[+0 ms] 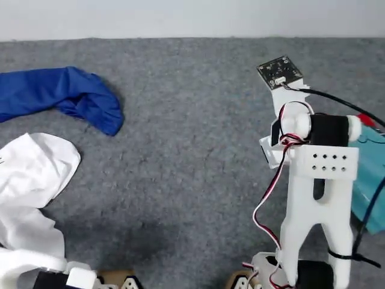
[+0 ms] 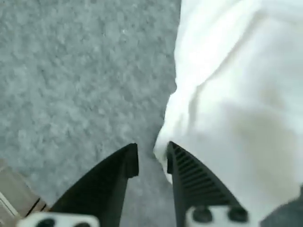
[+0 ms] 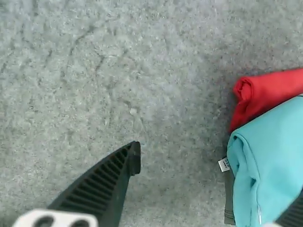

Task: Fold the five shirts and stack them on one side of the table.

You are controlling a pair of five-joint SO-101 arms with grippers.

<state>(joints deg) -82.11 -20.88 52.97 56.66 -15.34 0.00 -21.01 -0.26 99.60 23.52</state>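
Over the table (image 1: pixel 192 120), left jaws barely apart (beside white shirt (image 2: pixel 236 94)), right jaws wide, both empty.

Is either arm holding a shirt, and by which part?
Nothing is held. The right tool is open over the carpet; the left tool sits slightly open at the edge of the white shirt.

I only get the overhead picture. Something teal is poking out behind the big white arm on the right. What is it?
Observer: A folded teal shirt, with a red shirt right beside it.
Operator: Is that arm's hand holding them?
Observer: No. The right hand is open over the bare table next to them.
Operator: And the arm at the bottom left?
Observer: The left hand is open only a little, its tips at the edge of the white shirt.
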